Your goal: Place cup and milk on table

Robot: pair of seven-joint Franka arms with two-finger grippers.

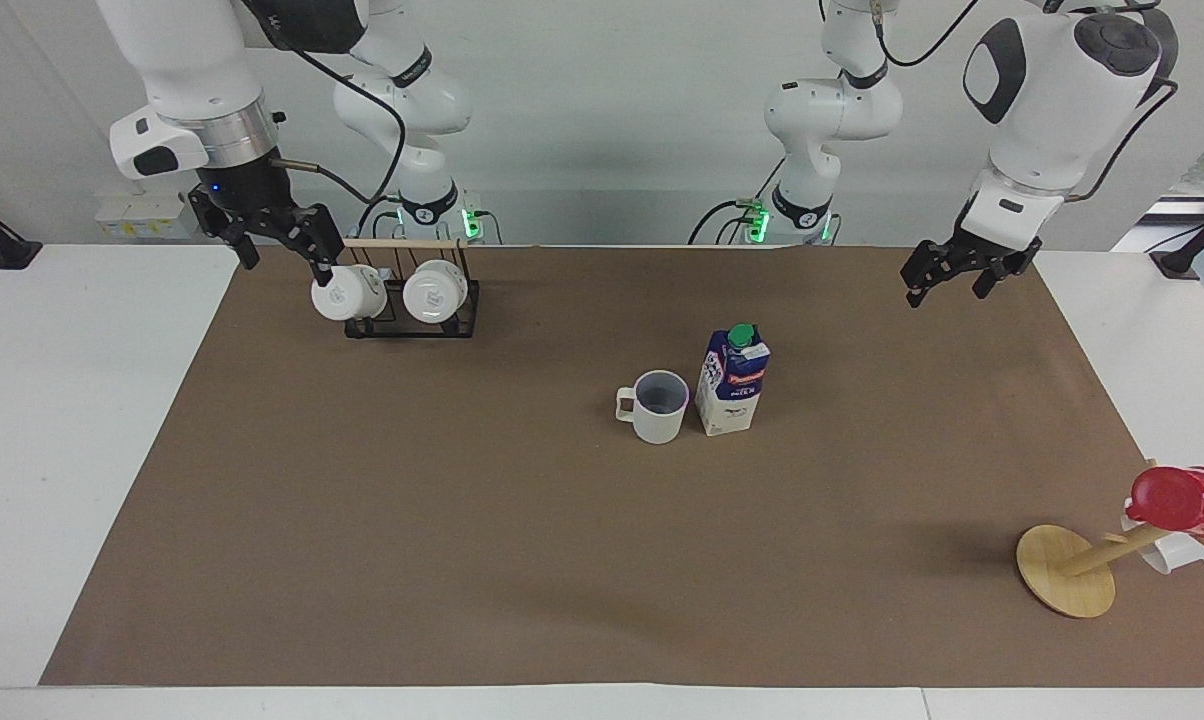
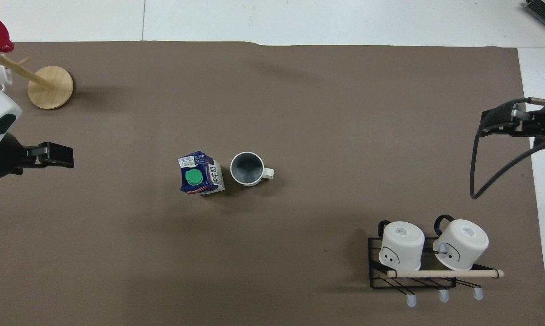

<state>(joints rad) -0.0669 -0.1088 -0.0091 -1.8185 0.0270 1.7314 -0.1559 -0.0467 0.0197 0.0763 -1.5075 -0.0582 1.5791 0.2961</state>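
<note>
The cup [image 1: 659, 405], a beige-white mug with a grey-blue inside, stands upright on the brown sheet of the table [image 1: 462, 540], near the middle. It also shows in the overhead view [image 2: 247, 168]. The milk [image 1: 732, 381] stands upright right beside it, toward the left arm's end, green cap on top [image 2: 201, 174]. My left gripper [image 1: 947, 283] hangs open and empty over the sheet at the left arm's end [image 2: 57, 155]. My right gripper [image 1: 284, 255] hangs open and empty over the sheet's edge at the right arm's end [image 2: 499, 122].
A black wire rack [image 1: 412, 325] with two white mugs [image 2: 401, 244] stands near the robots at the right arm's end. An upright wooden mug tree [image 1: 1067, 570] with a red cup [image 1: 1184, 500] sits at the left arm's end, far from the robots.
</note>
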